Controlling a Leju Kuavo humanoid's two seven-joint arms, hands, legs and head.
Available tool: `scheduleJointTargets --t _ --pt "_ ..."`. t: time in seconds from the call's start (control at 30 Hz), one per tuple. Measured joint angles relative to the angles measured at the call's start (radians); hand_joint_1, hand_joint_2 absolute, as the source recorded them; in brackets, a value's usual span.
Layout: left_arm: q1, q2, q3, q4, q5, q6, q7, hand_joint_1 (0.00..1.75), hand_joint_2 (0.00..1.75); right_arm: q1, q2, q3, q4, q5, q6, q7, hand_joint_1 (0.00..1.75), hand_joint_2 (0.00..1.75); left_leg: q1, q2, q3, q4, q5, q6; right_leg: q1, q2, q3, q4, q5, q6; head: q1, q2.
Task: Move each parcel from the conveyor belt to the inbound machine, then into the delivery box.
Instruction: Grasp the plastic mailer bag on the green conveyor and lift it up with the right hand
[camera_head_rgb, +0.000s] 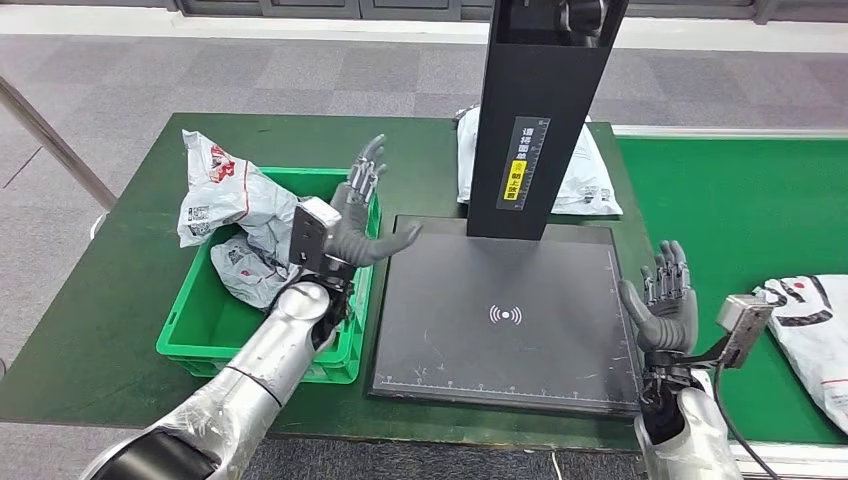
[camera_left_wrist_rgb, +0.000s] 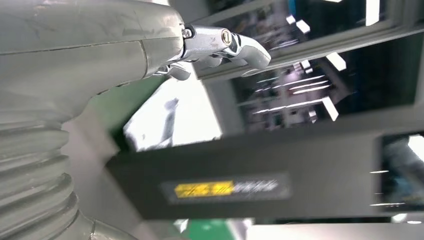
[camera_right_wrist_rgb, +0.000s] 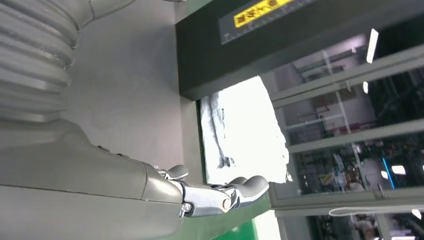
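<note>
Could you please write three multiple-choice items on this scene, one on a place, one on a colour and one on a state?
1. Where does the parcel on the robot's right lie?
A. on the green conveyor belt
B. on the black scanner plate
C. in the crate

2. What colour is the crate that holds the crumpled parcels?
A. blue
B. green
C. red

3. What state are the robot's hands in?
A. both hold parcels
B. the left holds a parcel and the right is open
C. both are open and hold nothing

Answers:
1. A: the white parcel rests on the green belt at the right edge of the head view.
2. B: the crate's walls are bright green.
3. C: the left hand and the right hand are raised with fingers apart and nothing in them.
</note>
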Motion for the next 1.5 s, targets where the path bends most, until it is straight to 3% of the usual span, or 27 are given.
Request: scheduleJointTargets --t 0.2,0.53,0.87,0.97,1.1,1.3,1.5 --pt "-0.010 -0.058 -0.077 0.149 0.001 0.106 -0.016 0.00 1.75 -0.050 0.003 0.089 0.069 0.130 -0.052 -0.056 0.00 1.75 0.000 0.000 0.000 0.000 0.000 0.000 0.000 0.000 -0.001 0.000 0.000 0.000 0.000 0.000" --pt "-0.023 -0.085 -0.117 0.239 -0.001 0.138 -0.022 0.00 1.75 -0.076 0.011 0.127 0.122 0.156 -0.083 -0.069 0.00 1.75 0.000 -0.001 -0.001 0.000 0.000 0.000 0.000 0.000 0.000 0.000 0.000 0.000 0.000 0.000" --pt "0.007 -0.122 -0.254 0.274 0.150 0.250 -0.007 0.00 1.75 -0.072 0.040 0.128 0.133 0.215 -0.212 -0.081 0.00 1.75 0.000 -0.001 -0.001 0.000 0.000 0.000 0.000 -0.001 -0.001 0.000 0.000 0.000 0.000 0.000" --pt "0.014 -0.125 -0.313 0.280 0.200 0.312 -0.010 0.00 1.75 -0.063 0.040 0.128 0.133 0.238 -0.299 -0.076 0.00 1.75 0.000 -0.001 -0.001 0.000 0.000 0.000 0.000 -0.001 -0.001 0.000 0.000 0.000 0.000 0.000" --pt "0.027 -0.125 -0.371 0.289 0.245 0.362 -0.031 0.00 1.75 -0.047 0.015 0.121 0.141 0.282 -0.400 -0.060 0.00 1.75 0.000 -0.001 -0.001 0.000 0.000 0.000 0.000 0.000 -0.001 0.000 0.000 0.000 0.000 0.000" --pt "0.034 -0.125 -0.382 0.292 0.249 0.377 -0.038 0.00 1.75 -0.045 -0.011 0.109 0.160 0.306 -0.431 -0.054 0.00 1.75 0.000 -0.001 -0.001 0.000 0.000 0.000 0.000 0.000 -0.001 0.000 0.000 0.000 0.000 0.000" --pt "0.046 -0.126 -0.390 0.298 0.266 0.327 -0.043 0.00 1.75 -0.054 -0.076 0.060 0.243 0.397 -0.565 -0.026 0.00 1.75 -0.001 -0.002 -0.001 0.000 0.000 0.000 0.000 -0.002 -0.001 0.000 0.000 0.000 0.000 0.000"
